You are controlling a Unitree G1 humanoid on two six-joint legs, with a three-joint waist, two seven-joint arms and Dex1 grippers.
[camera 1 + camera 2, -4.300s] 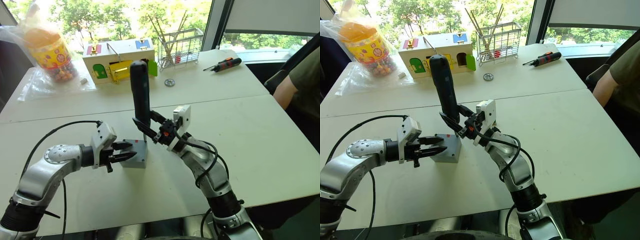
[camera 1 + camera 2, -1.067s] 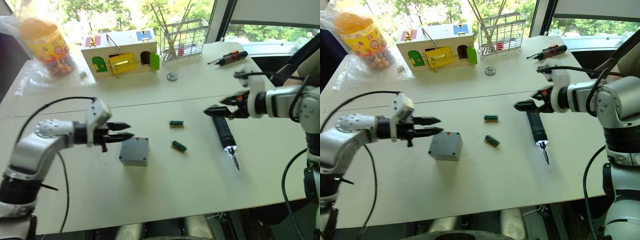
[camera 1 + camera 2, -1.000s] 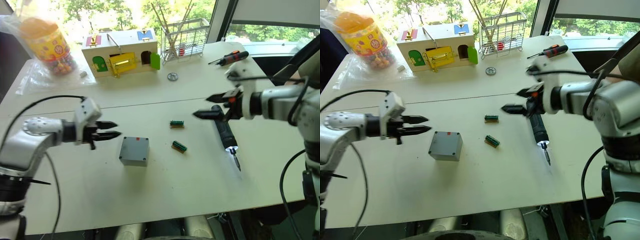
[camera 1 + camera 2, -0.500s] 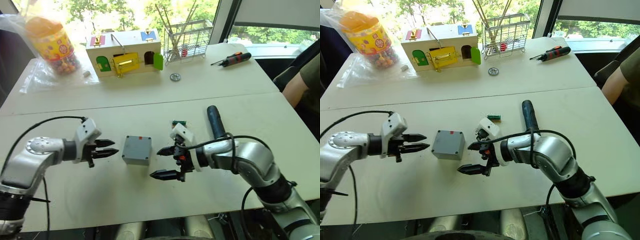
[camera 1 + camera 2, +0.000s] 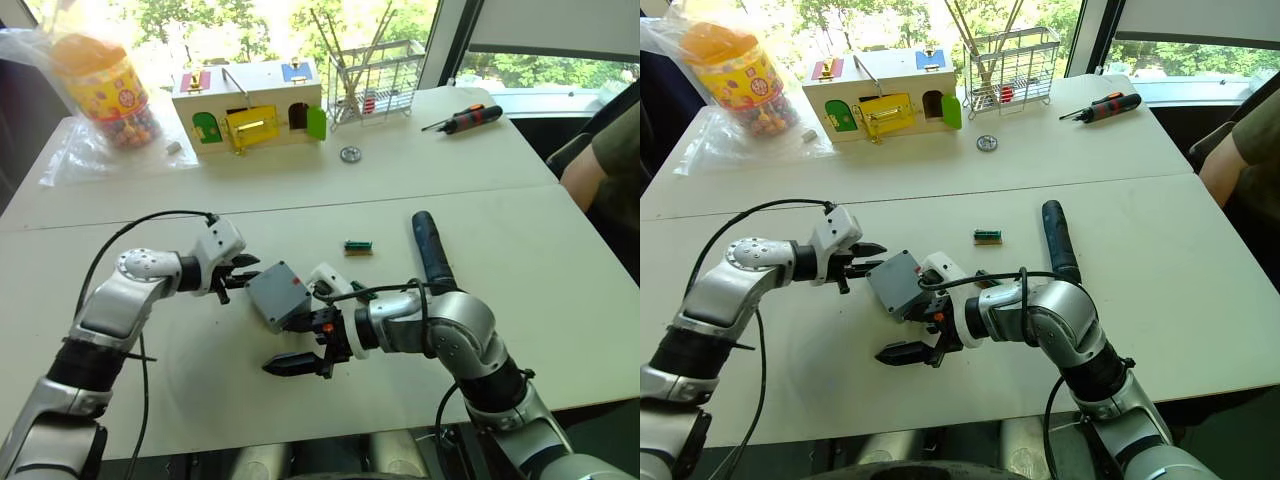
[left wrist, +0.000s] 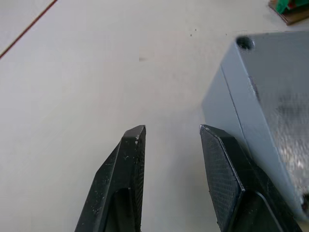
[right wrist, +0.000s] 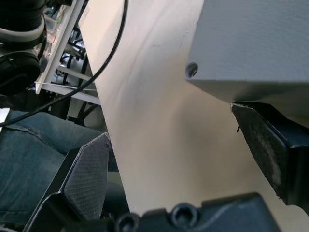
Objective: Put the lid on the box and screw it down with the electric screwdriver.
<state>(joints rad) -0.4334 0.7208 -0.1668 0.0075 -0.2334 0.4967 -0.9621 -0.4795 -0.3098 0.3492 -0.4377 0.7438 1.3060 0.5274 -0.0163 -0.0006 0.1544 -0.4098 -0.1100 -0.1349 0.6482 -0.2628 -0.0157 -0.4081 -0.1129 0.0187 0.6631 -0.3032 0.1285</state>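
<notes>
While the two black fingers of the left gripper (image 5: pixel 238 270) stand slightly apart with only tabletop between them, one fingertip (image 6: pixel 216 145) sits right against the side wall of the grey box (image 5: pixel 279 295), gripping nothing. The fingers of the right gripper (image 5: pixel 304 343) are spread wide: the upper one presses the box's lower right side, and the lower one (image 5: pixel 288 364) lies out over the bare table (image 5: pixel 560 290), well clear of the box. The box sits tilted, just left of centre in the head views, wedged between the two grippers, with a corner screw hole (image 6: pixel 244 43) showing at its top edge.

To the right of centre, the black electric screwdriver (image 5: pixel 431 249) lies flat on the table, apart from both grippers. A small green part (image 5: pixel 358 245) lies just left of it.

Along the top of the frame stand a wooden box with coloured doors (image 5: pixel 249 103), a wire rack (image 5: pixel 372 78) and a jar in a plastic bag (image 5: pixel 99 88) at upper left. An orange-and-black screwdriver (image 5: pixel 462 119) lies at upper right. A person's arm (image 5: pixel 600 160) shows at the right edge.
</notes>
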